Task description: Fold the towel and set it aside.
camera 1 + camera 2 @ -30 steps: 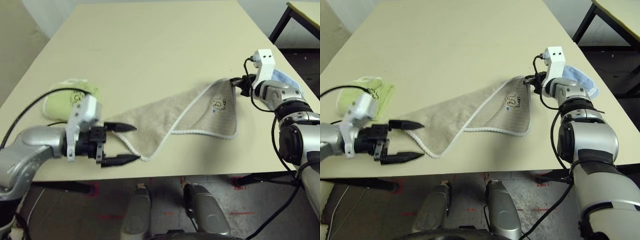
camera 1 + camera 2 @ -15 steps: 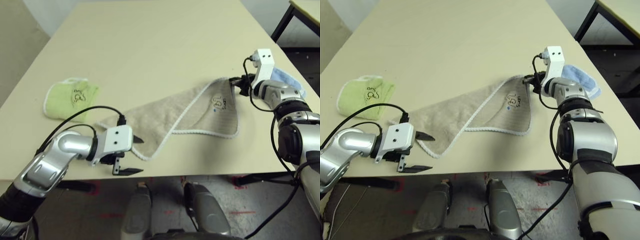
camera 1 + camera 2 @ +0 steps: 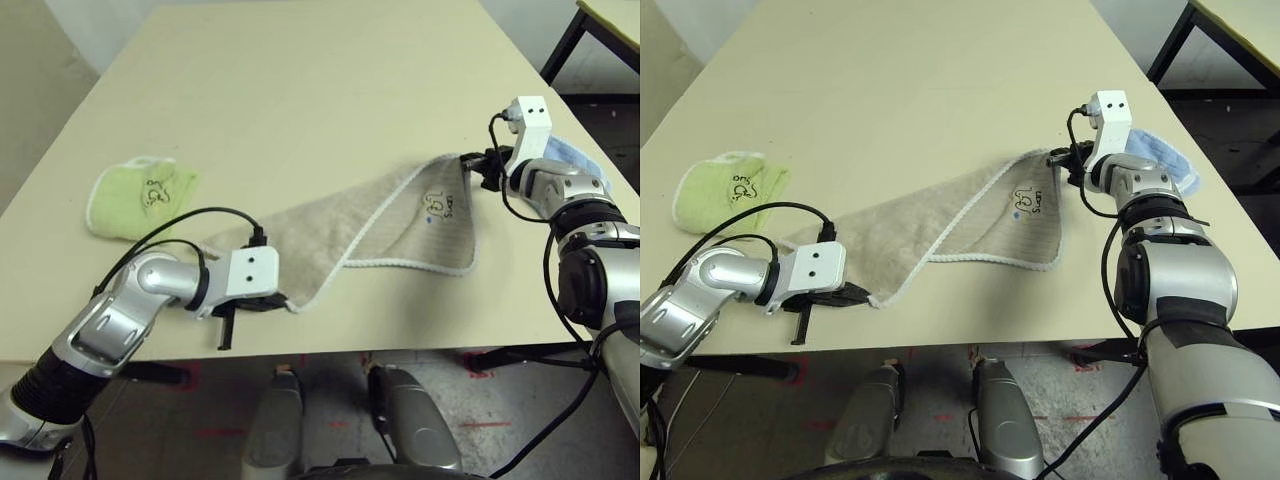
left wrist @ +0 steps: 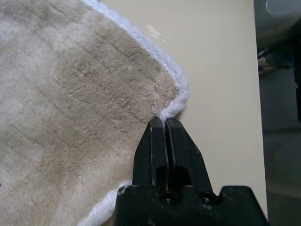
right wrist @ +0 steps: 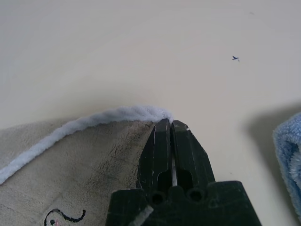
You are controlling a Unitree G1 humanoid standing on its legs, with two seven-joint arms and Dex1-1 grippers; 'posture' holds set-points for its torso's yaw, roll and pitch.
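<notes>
- Beige terry towel (image 3: 380, 225) lies stretched across the near half of the surface (image 3: 300, 90), folded over itself, with its white edging showing and the small embroidered mark up near its right corner.
- Left tool (image 4: 165, 123) has gone from wide apart a second ago to pressed together; the left wrist view shows its tips clamped on the towel's near-left corner, right at the white edging.
- That arm has also come in from the left and down to the surface's near edge to reach that corner.
- Right tool (image 5: 168, 123) is unchanged: tips together, pinching the far-right corner of the towel beside the embroidered mark, at the same spot as before.
- Judged from this, both ends of the towel are now gripped, so the cloth looks ready to be lifted.
- Lime-green folded towel (image 3: 140, 195) rests at the left, apart from the beige one; a light blue folded towel (image 3: 1160, 160) sits behind the right arm.
</notes>
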